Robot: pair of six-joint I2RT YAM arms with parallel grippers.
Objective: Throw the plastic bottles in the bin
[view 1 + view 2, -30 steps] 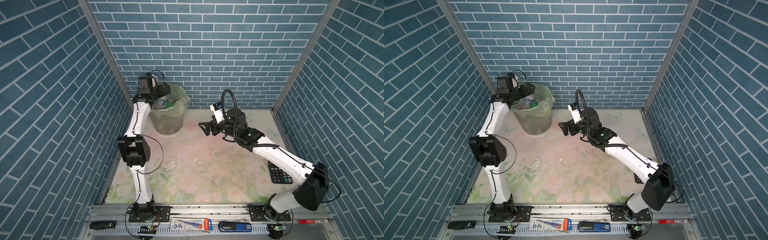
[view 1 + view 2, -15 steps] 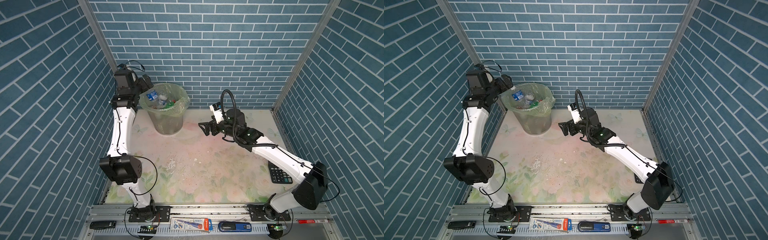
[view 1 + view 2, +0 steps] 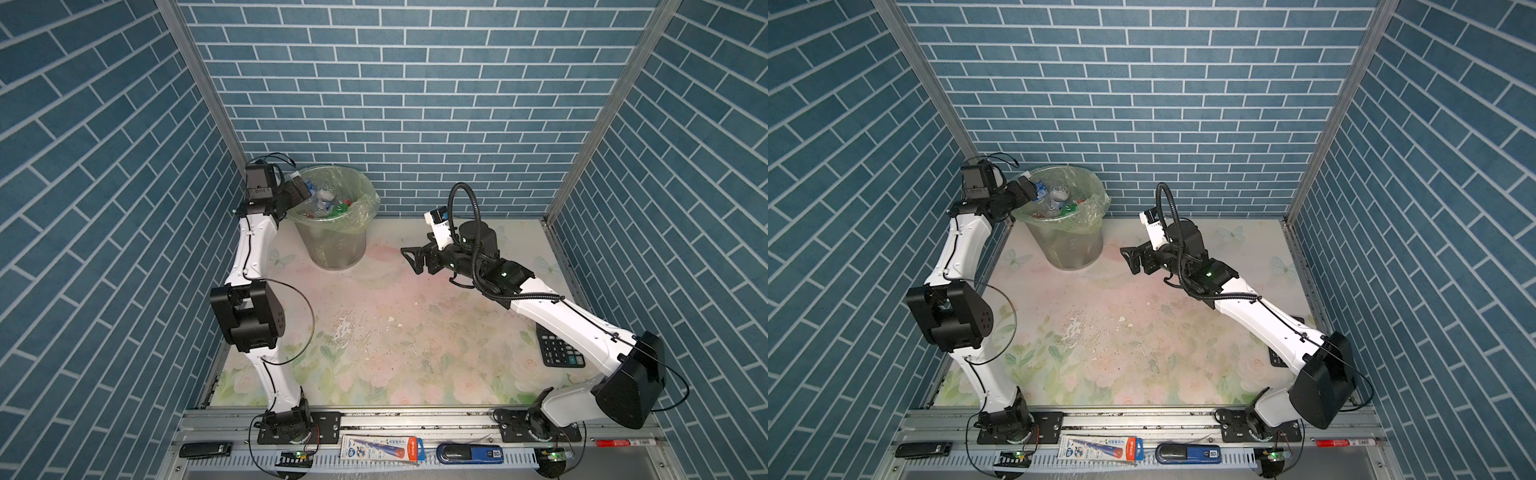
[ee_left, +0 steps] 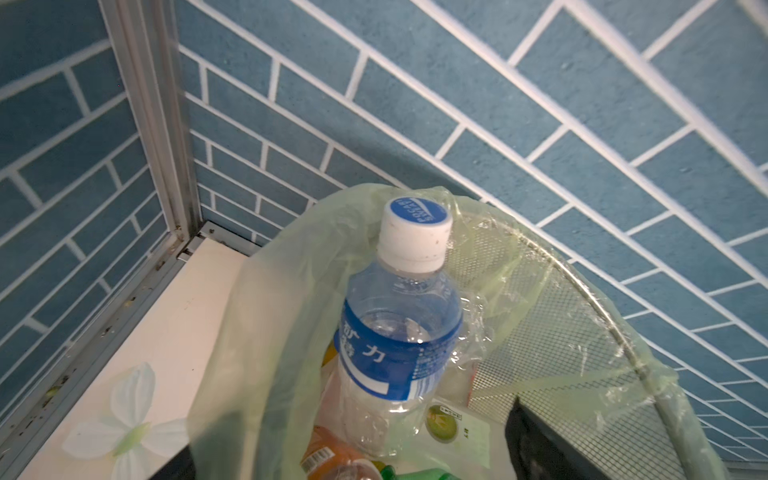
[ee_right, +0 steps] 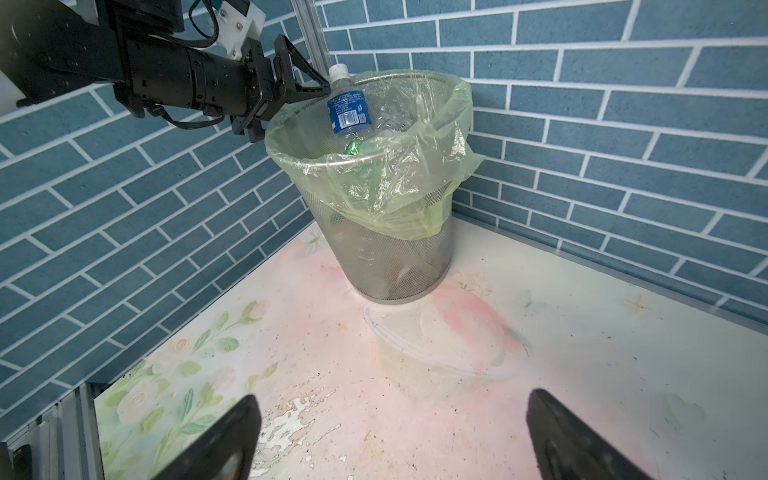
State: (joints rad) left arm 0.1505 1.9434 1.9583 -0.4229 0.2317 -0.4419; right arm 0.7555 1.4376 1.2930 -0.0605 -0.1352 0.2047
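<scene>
The bin [image 3: 332, 237] [image 3: 1065, 243] [image 5: 395, 232] is a mesh wastebasket lined with a pale green bag, standing in the back left corner. Several plastic bottles lie inside it. A clear one with a blue label and white cap [image 4: 399, 332] [image 5: 347, 106] stands nearly upright at the rim. Under it are an orange-labelled one [image 4: 328, 455] and a green one [image 4: 419, 473]. My left gripper [image 3: 301, 191] [image 3: 1030, 189] [image 4: 361, 457] is open at the bin's left rim, its fingers [image 5: 303, 79] just behind that bottle. My right gripper [image 3: 409, 259] [image 3: 1129, 259] [image 5: 392, 399] is open and empty right of the bin.
A black calculator [image 3: 559, 349] [image 3: 1277, 357] lies at the table's right edge, partly under my right arm. Brick walls stand close behind and left of the bin. On the front rail lie a black remote [image 3: 205, 449], a boxed tube [image 3: 380, 446], a blue tool [image 3: 469, 453] and a red marker [image 3: 627, 442].
My left arm swung out toward the left wall and came back to the bin's left rim. The blue-labelled bottle now stands in the bin's mouth. My right arm has not moved.
</scene>
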